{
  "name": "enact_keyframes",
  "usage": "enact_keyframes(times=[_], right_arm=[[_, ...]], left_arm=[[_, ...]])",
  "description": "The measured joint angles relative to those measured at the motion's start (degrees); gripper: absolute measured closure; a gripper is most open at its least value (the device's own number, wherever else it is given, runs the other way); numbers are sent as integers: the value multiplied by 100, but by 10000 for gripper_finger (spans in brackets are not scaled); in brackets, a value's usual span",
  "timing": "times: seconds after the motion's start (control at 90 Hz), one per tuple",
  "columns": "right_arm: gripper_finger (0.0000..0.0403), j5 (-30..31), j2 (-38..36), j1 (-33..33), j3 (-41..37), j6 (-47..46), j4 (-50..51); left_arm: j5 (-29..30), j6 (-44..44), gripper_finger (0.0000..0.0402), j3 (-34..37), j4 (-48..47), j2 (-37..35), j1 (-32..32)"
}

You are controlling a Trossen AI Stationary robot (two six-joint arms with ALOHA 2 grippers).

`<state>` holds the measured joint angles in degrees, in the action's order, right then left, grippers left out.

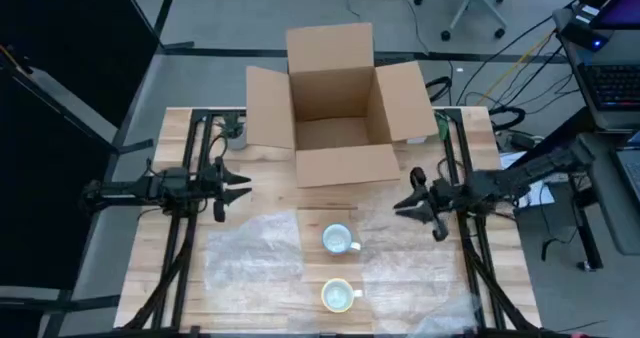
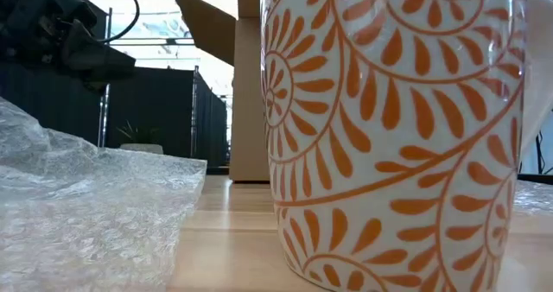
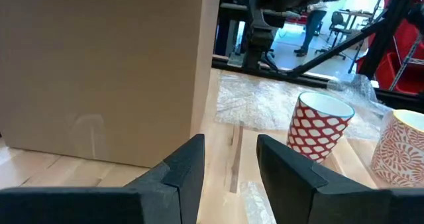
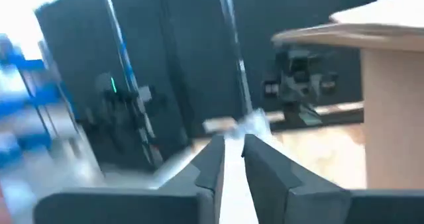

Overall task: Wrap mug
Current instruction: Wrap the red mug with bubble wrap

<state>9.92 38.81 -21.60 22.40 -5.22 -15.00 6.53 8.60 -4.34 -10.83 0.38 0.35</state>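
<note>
Mugs (image 1: pixel 338 239) bare, both sit between wrap sheets (image 1: pixel 252 251) near box (image 1: pixel 335 103). Nothing wrapped yet. Left tool (image 1: pixel 240 188) released, right tool (image 1: pixel 403 207) slightly parted, both empty.

Orange-swirl mug (image 2: pixel 397 136), red-lattice mug (image 3: pixel 319 126), brown box (image 1: pixel 335 103).

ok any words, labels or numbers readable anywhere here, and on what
None can be read.
cardboard box: plain brown, no print showing.
red-patterned mug: diamond pattern only.
orange-patterned mug: leaf swirls only.
bubble wrap: clear, unmarked.
</note>
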Motion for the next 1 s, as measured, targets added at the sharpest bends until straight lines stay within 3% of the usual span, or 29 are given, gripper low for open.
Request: enact_keyframes(times=[0.156,0.267,0.633,0.789,1.0], right_arm=[[316,972,1174,-479,1033,844,1216],[294,1265,2004,-607,1647,1196,2003],[230,1259,4569,-628,3848,1271,3791],[228,1049,5297,-628,4628,1330,4573],[233,653,6000,-621,4960,1338,4663]], left_arm=[[0,0,275,0,0,1,1],[2,0,275,0,0,1,-1],[0,0,275,0,0,1,0],[0,0,275,0,0,1,0],[2,0,275,0,0,1,0]])
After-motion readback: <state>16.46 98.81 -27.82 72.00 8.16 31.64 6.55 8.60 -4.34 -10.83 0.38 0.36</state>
